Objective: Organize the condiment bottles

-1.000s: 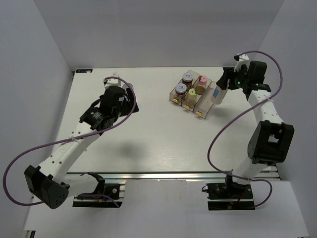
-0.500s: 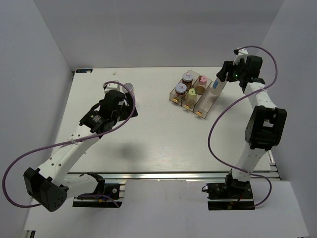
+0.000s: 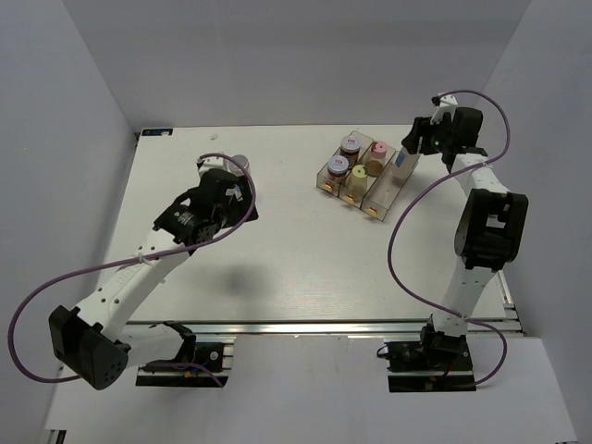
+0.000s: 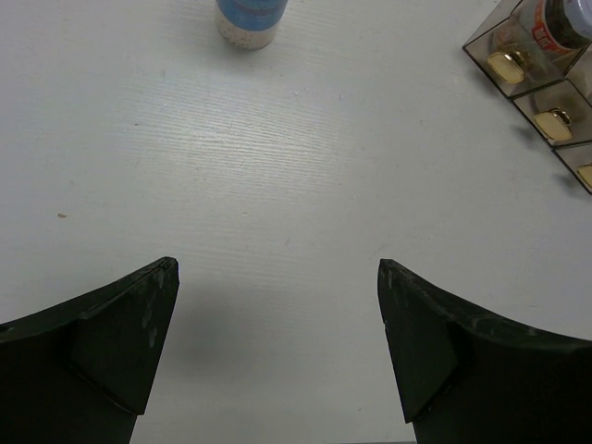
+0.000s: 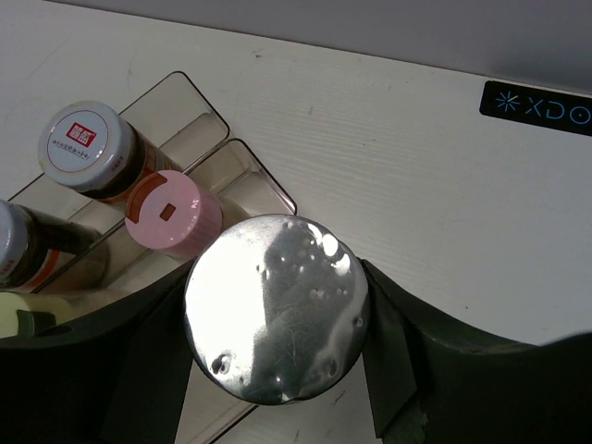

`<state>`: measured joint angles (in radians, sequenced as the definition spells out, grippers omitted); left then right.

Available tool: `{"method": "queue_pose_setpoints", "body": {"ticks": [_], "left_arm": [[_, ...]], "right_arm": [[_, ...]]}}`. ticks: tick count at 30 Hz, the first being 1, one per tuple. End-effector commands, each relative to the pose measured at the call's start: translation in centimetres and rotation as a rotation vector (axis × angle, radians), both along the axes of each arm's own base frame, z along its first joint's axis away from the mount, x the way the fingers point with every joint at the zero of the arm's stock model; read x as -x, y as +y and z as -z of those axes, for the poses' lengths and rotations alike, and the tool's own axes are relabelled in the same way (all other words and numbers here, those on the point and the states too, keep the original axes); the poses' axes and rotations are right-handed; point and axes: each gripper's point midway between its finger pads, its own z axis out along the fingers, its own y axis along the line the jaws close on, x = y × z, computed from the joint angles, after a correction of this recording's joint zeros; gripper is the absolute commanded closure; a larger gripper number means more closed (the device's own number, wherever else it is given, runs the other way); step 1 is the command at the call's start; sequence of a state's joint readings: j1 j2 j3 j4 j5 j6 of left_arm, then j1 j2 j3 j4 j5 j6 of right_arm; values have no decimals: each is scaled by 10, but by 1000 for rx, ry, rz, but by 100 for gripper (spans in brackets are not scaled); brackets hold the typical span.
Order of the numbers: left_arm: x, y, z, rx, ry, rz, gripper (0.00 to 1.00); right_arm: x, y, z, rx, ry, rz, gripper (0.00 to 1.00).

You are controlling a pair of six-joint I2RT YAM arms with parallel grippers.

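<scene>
Bottle with a silver lid (image 5: 276, 308) stands clamped upright in the right end effector (image 3: 413, 150), at the far end of the tray's (image 5: 270, 178) right slot, beside a pink-lidded bottle (image 5: 173, 213). The left end effector (image 4: 277, 277) hangs wide apart above the table (image 4: 296, 166), a blue-banded bottle (image 4: 250, 18) beyond it.

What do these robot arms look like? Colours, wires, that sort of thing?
The left arm and right arm have white tube-like links joined by chunky black joints. A purple cable loops loosely along each. The left pincer's fingers are dull black wedges, slightly scuffed.
</scene>
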<state>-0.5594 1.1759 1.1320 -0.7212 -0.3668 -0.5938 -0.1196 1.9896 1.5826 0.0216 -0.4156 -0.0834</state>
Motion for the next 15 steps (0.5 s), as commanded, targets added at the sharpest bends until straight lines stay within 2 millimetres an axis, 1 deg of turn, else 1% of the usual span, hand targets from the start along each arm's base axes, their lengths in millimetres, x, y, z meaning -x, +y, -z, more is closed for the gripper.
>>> {"method": "queue_pose_setpoints", "body": {"ticks": [1,2,4,5,6,7,9,10,11,12,14,15], "left_arm": [[-3,4,-6,-14,-12,-19,2],[-5,6,-3,-29,-7,-30,2],[-8,6,-2,-42,-7,-33,2],[-12,5,-1,-55,-7,-27,2],[-14,3,-1,-62,-4,-21,2],[-17,2,0,-69,-2,-15,2],[-25,-2,4,-98,17,-1,2],[-28,-3,5,-107,21,-1,2],[-33,-5,8,-126,30,7,2],[-36,-6,9,-132,33,10,2],[-43,-5,12,-129,45,6,2],[-48,-7,18,-125,63,11,2]], "right_arm": [[-18,1,-45,43,-160,-15,100],[-17,3,-43,55,-163,-31,98],[-14,6,-34,64,-149,-46,85],[-13,7,-32,66,-147,-55,70],[-12,8,-30,70,-146,-62,63],[-11,10,-28,69,-143,-73,46],[-8,11,-27,75,-143,-84,30],[-7,11,-30,77,-149,-87,26],[-5,12,-28,80,-146,-90,24],[-4,12,-29,81,-147,-92,23],[1,13,-38,86,-164,-101,21],[5,14,-36,87,-160,-105,21]]}}
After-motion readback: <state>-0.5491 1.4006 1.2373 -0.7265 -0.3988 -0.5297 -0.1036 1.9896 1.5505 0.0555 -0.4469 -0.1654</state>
